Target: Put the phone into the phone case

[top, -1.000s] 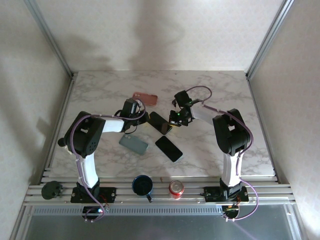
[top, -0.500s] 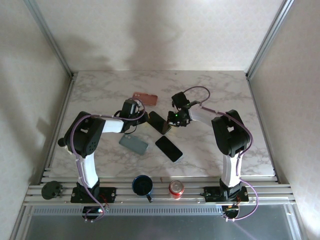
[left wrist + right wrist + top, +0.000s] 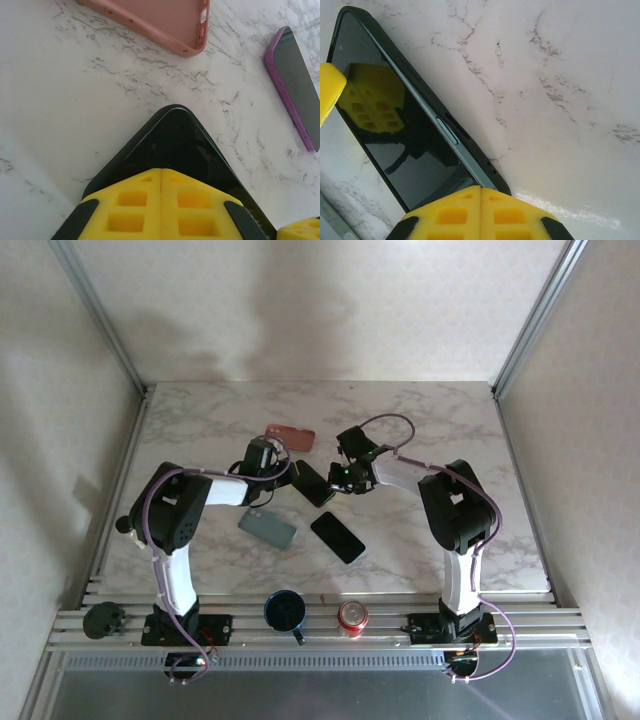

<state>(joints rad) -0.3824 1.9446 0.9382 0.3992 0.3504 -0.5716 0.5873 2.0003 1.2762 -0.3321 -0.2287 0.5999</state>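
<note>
Pressing down with the left gripper (image 3: 160, 175) and right gripper (image 3: 480, 190) both clenched empty, we are seating the phone (image 3: 395, 125) (right under them) into the phone case (image 3: 420, 92); uneven pressure risks skidding it

Front edge: blue mug (image 3: 284, 611) beside red can (image 3: 352, 616).

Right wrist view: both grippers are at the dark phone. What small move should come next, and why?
Probably press the right gripper straight down a little on the phone. It and the left gripper are shut over opposite ends, and the phone's bluish side shows above the black case rim, so that edge looks not fully seated.
</note>
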